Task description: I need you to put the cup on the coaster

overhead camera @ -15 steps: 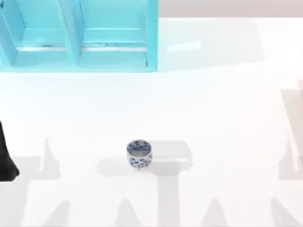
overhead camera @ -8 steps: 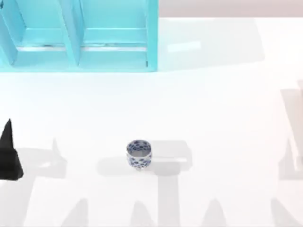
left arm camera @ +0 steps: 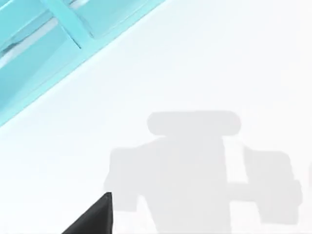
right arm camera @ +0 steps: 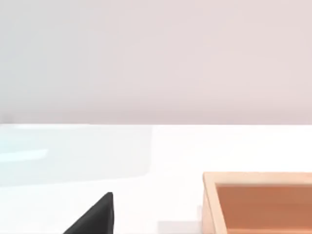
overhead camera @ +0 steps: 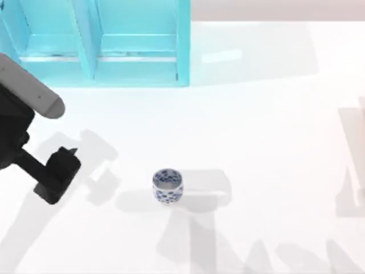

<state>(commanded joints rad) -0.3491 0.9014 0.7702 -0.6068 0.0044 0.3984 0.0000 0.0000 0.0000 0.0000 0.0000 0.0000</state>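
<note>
The left gripper [overhead camera: 59, 173] hangs over the table [overhead camera: 262, 120], well to the left of the cup [overhead camera: 167, 186] and a little farther back from it. Whether it is released or clenched I cannot tell, but it holds nothing.

The cup lies to that gripper's right and slightly nearer the front edge, with bare table between them. It stands upright with its mouth open to the ceiling. It is round and squat, so it has no long axis to line up with, and to my eye a grasp from any side would do. The left arm is plainly the nearer of the two. The right gripper [right arm camera: 92, 218] is somewhere well off to the cup's right, beside a wooden tray [right arm camera: 253, 178] with a raised rim. I cannot tell its state either, and it looks parked.

Touching the cup on its right is a pale grey square patch [overhead camera: 210, 181]. I take it for the coaster, though it could be mere shadow. If it is the coaster, the carry is a short one to the right.

Counting up, there is one cup, one grey patch, one wooden tray, and one turquoise shelf unit [overhead camera: 137, 57] far behind the cup and to its left. Two arms are present, with one of them working.
</note>
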